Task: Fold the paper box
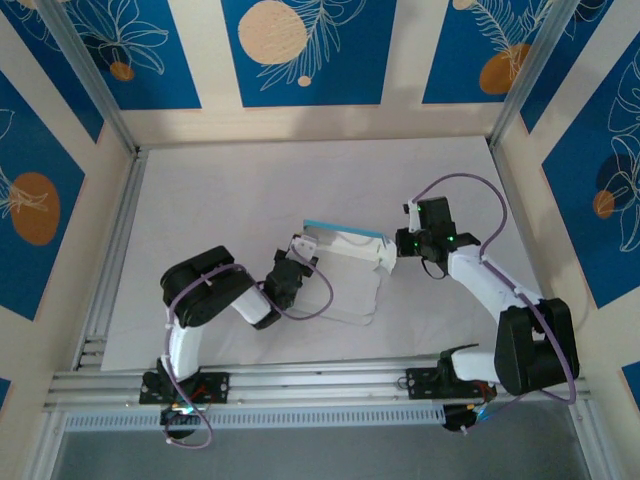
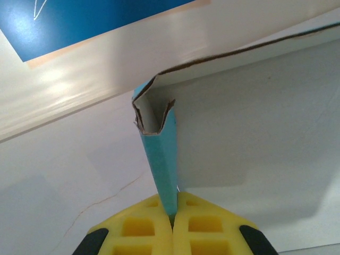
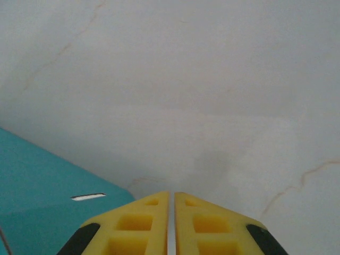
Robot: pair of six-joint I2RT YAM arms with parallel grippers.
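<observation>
The paper box (image 1: pixel 345 280) lies partly folded in the middle of the table, white side up, with a light-blue edge (image 1: pixel 345 228) raised along its far side. My left gripper (image 1: pixel 300 248) is at the sheet's left corner. Its yellow jaws (image 2: pixel 172 212) are shut on a narrow light-blue flap (image 2: pixel 162 159) that stands up from the card. My right gripper (image 1: pixel 398 247) sits at the sheet's right edge. Only a hair-thin slit shows between its jaws (image 3: pixel 171 194), with nothing in it. The box's blue face (image 3: pixel 48 207), with a small slot, lies just left of them.
The white marbled table top (image 1: pixel 220 200) is enclosed by aluminium rails and blue-patterned walls (image 1: pixel 300 50) on three sides. Both arm bases stand on the rail (image 1: pixel 320 380) at the near edge. Purple cables loop off each arm.
</observation>
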